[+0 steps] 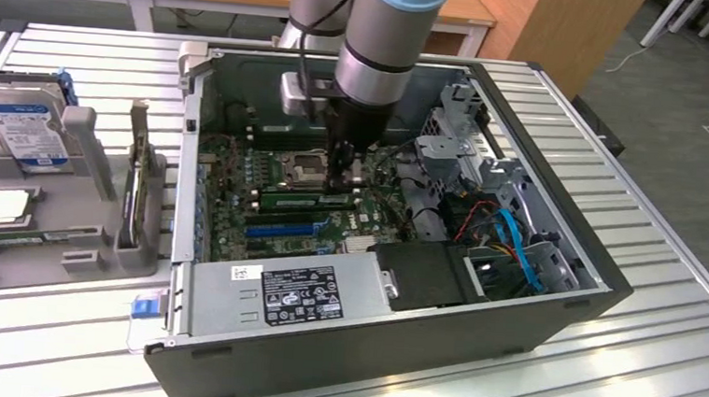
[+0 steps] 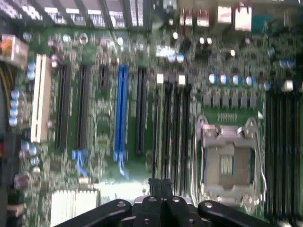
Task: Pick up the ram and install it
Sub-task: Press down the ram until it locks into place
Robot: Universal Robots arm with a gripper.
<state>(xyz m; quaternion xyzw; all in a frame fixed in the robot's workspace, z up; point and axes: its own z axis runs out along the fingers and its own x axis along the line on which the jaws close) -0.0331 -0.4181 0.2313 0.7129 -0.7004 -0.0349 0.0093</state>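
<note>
Exterior view: the arm reaches straight down into an open computer case (image 1: 547, 310) that lies on its side on the slatted tabletop (image 1: 642, 368), taking up most of the middle of it. The hand (image 1: 344, 181) is low over the motherboard (image 1: 237, 176), just beside the processor socket (image 1: 303, 168), with its fingers drawn fully together. The ram (image 1: 309, 198), a long green stick, lies level right under the fingertips, set among the memory slots; the fingers do not pinch its upper edge, and whether they touch it cannot be told. A blue slot (image 1: 288, 230) runs parallel to it, nearer the power supply (image 1: 285, 292) with its white label, which fills the case's near end.

Toward the tabletop's edge on the exterior view's left, a grey holder (image 1: 82, 250) carries a hard drive (image 1: 23, 124) standing upright and a square silver processor chip (image 1: 5, 205) lying flat.

In the wrist view the closed hand (image 2: 160, 185) points at the dark memory slots (image 2: 173, 130) between the blue slot (image 2: 121, 111) and the metal-framed socket (image 2: 227, 161).
</note>
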